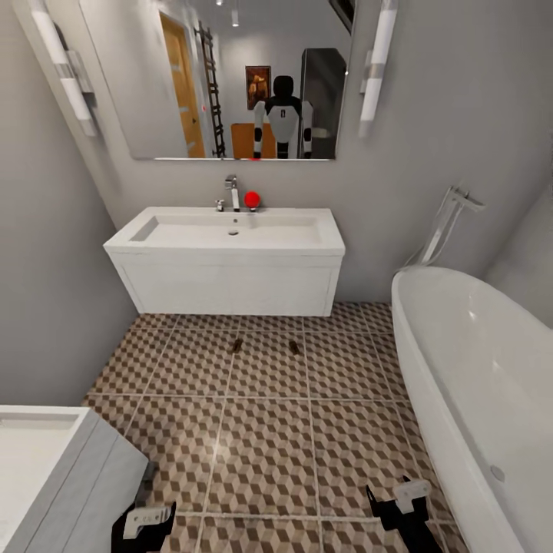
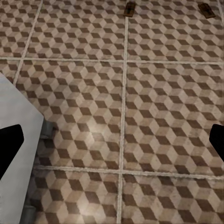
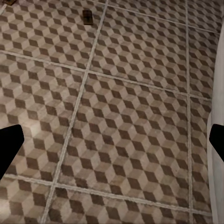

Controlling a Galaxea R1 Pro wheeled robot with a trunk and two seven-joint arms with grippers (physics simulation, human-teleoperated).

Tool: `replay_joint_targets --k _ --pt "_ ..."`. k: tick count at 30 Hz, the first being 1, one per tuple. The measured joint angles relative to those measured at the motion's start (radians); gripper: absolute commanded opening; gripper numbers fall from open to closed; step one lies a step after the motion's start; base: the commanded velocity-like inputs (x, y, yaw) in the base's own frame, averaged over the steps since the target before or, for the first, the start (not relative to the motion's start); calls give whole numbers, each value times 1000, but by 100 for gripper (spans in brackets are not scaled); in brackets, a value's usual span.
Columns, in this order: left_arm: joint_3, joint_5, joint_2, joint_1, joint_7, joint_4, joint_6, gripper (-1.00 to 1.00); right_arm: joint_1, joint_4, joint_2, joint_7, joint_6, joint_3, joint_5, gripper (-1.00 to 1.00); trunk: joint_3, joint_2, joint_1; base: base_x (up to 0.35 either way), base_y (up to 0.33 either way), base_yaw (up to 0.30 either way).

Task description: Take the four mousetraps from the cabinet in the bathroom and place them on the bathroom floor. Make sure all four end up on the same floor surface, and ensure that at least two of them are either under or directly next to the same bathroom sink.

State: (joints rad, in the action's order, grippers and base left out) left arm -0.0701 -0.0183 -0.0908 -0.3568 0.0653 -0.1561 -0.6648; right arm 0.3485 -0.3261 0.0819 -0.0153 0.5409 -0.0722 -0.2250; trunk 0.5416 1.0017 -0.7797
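Observation:
Two mousetraps lie on the cube-patterned bathroom floor [image 1: 261,453] just in front of the white wall-hung sink [image 1: 226,265]: one to the left [image 1: 236,346] [image 2: 130,8] and one to the right [image 1: 294,347] [image 3: 87,16]. The right one also appears in the left wrist view [image 2: 207,10]. My left gripper [image 1: 146,528] [image 2: 114,144] and right gripper [image 1: 399,503] [image 3: 112,144] hang low over the tiles, well short of the traps. Both are open with nothing between their fingers. The cabinet itself is in view.
A white oval bathtub [image 1: 476,369] fills the right side. A white unit [image 1: 54,468] stands at the near left, close to my left gripper. The mirror [image 1: 223,77] above the sink reflects my body and orange-wood furniture behind me. A red ball [image 1: 252,199] sits by the tap.

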Motion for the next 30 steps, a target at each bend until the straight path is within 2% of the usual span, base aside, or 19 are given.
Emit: replay_joint_targets --k 19,30 --pt "0 0 1 0 0 0 0 100 0 28 0 0 0 1 -2 100 -91 -133 73 0 0 0" --pt "1 0 1 0 1 0 0 100 0 28 0 0 0 0 -2 100 -109 -133 73 0 0 0"
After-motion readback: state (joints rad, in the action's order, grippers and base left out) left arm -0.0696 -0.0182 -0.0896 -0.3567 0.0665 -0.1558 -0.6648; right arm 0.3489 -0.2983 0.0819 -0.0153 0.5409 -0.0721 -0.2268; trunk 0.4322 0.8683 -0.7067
